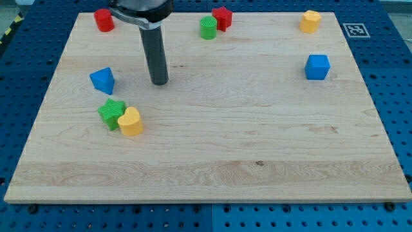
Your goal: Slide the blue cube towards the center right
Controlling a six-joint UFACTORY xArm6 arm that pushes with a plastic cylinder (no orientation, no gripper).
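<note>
My tip [159, 82] is resting on the wooden board [212, 161] in its upper left part, at the end of a straight dark rod that is coming down from the view's top. It has no jaws to open or close and is touching no block; bare wood is lying all around it.

Nearest to it, at the view's left, a blue block [102, 80] of a wedge-like shape is sitting a short way off. Below that and lower left of my tip, a green star-shaped block [112, 114] and a yellow heart-shaped block [130, 121] are sitting touching each other. Up in the top left corner a red cylinder [103, 20] is standing near the board's edge.

To the upper right of my tip, near the top edge, a green cylinder [208, 28] is touching a red block [223, 17] whose shape I cannot make out.

The blue cube [317, 67] is lying well apart from my tip, far across at the view's right and slightly higher, in the upper right part of the board. Above it, in the top right corner, a yellow block [310, 21] is sitting alone.
</note>
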